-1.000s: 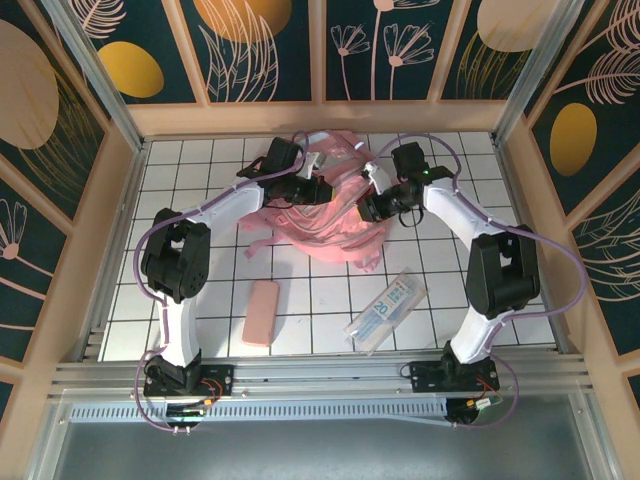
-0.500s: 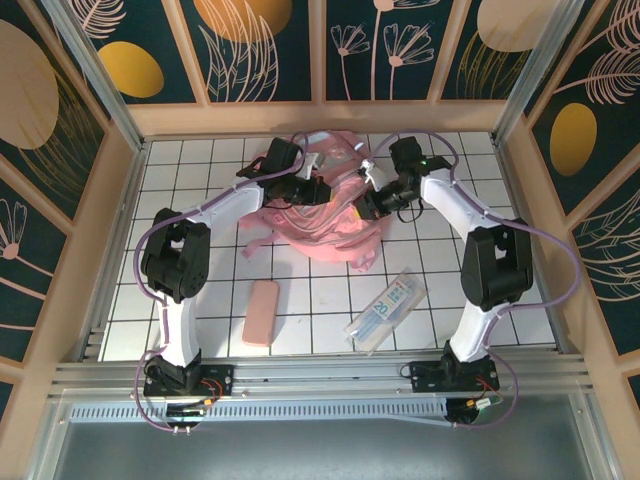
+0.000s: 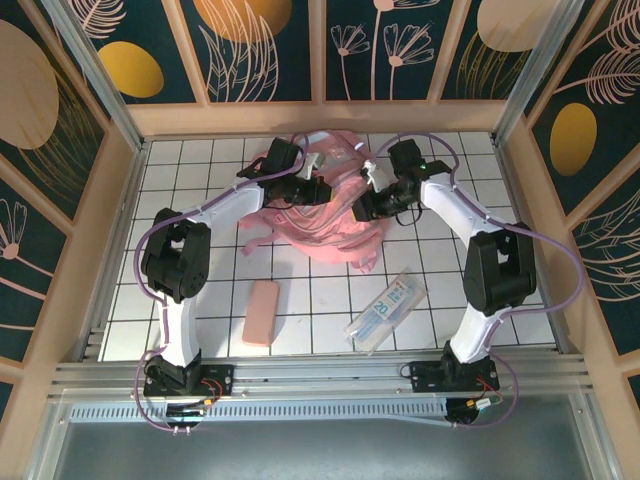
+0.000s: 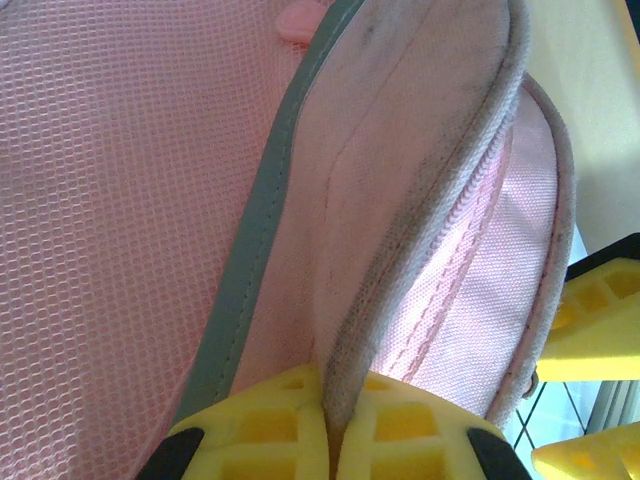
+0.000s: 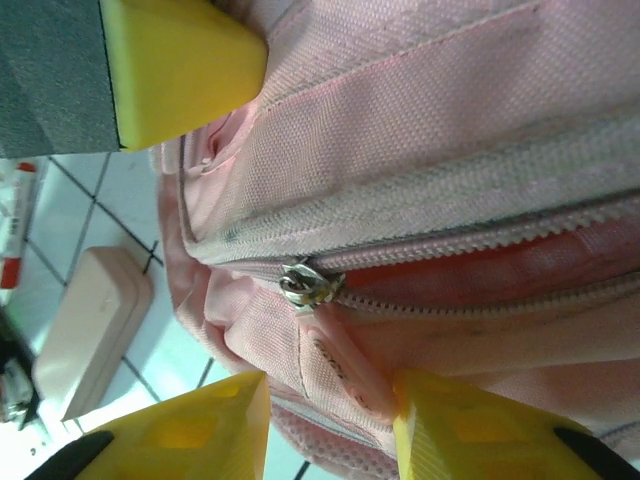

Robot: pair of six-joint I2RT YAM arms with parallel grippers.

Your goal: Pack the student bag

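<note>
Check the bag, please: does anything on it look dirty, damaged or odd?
The student bag has pale edge piping that carries dark grimy smudges where the left gripper pinches it. I see no tear, and the zipper slider looks intact.

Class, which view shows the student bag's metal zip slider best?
Right wrist: the zip slider is close and sharp. Top external shows the whole student bag, slider too small; left wrist shows its zip edge pinched in the left tool.

Both arms stretched far and bent toward the middle, left gripper (image 3: 318,190) pinching the student bag (image 3: 325,235), right gripper (image 3: 362,208) fingers apart
</note>
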